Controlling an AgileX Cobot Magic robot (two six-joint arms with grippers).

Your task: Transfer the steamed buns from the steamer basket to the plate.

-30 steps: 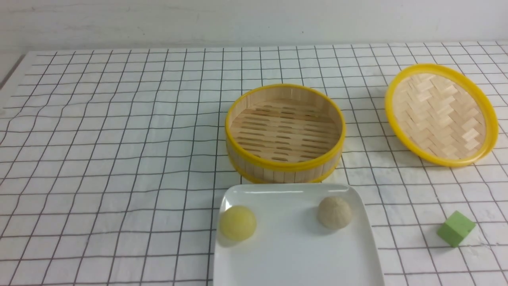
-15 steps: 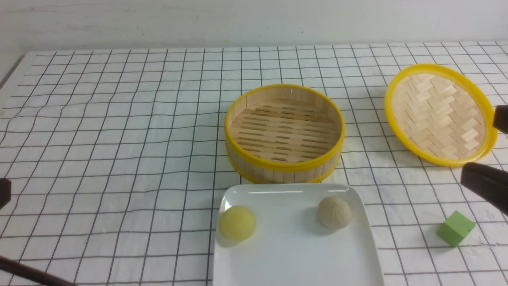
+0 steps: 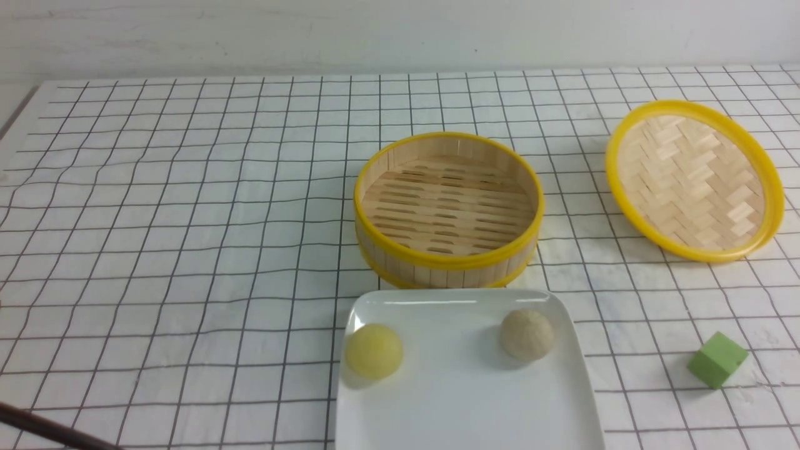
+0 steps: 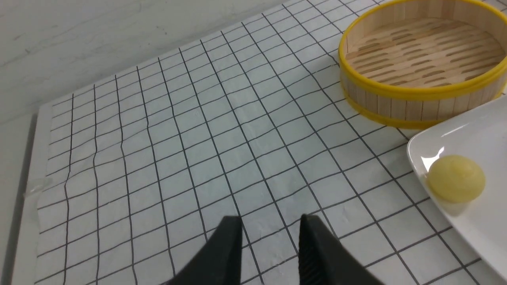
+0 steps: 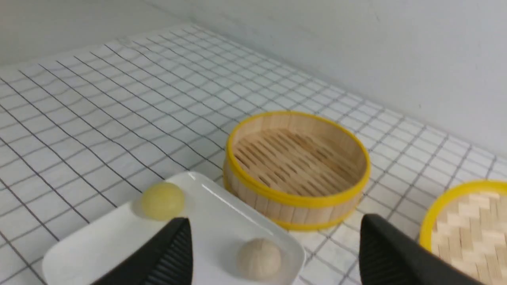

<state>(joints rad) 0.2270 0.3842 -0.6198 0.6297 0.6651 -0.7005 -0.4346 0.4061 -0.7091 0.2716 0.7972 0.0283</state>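
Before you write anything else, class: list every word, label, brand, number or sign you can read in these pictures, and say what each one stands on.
None: no readable text appears in any view.
The steamer basket, woven lid, plate, pale yellow bun, beige bun and green cube are all unmarked.
The checked cloth shows only grid lines.

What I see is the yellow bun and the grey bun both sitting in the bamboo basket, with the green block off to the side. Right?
Not quite. The front view shows the yellow bun and the grey bun both sitting on the white plate; the bamboo basket holds nothing. The green block is off to the side.
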